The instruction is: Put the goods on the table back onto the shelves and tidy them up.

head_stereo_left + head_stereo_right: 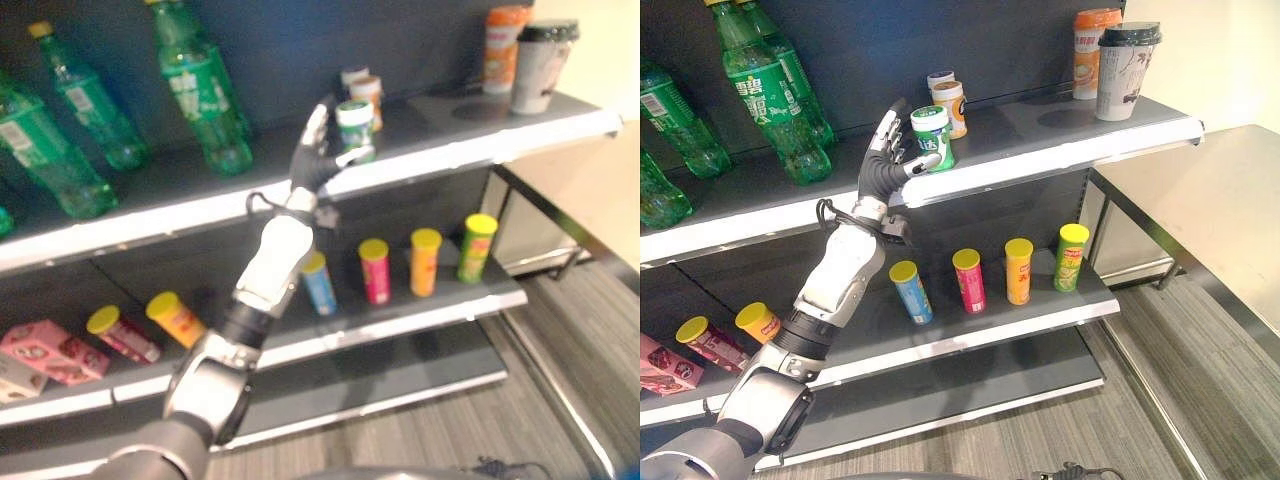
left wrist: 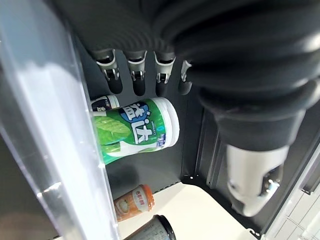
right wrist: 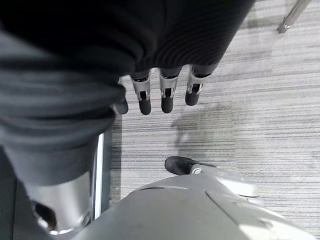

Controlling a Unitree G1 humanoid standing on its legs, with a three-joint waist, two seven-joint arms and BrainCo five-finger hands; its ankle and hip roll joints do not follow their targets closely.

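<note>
Near the centre of the frame, the left hand (image 1: 883,165) is raised at the upper shelf (image 1: 1040,160), fingers (image 2: 139,80) straight and apart beside the green gum jar (image 1: 931,137), which stands on the shelf near its front edge; touching or not, I cannot tell. To finish well, nudge it gently back toward the two small jars (image 1: 945,98) without tipping it. The right hand (image 3: 165,95) hangs relaxed over the floor.

Left arm, silver-grey with dark ribbed wrist cover, extends from seven o'clock toward twelve o'clock, raised high. Left hand (image 1: 885,160) is upright with straight, spread fingers (image 2: 138,82), thumb pointing toward three o'clock; it grips nothing. Right hand (image 3: 150,95) hangs low, fingers straight and relaxed, pointing downward.
</note>
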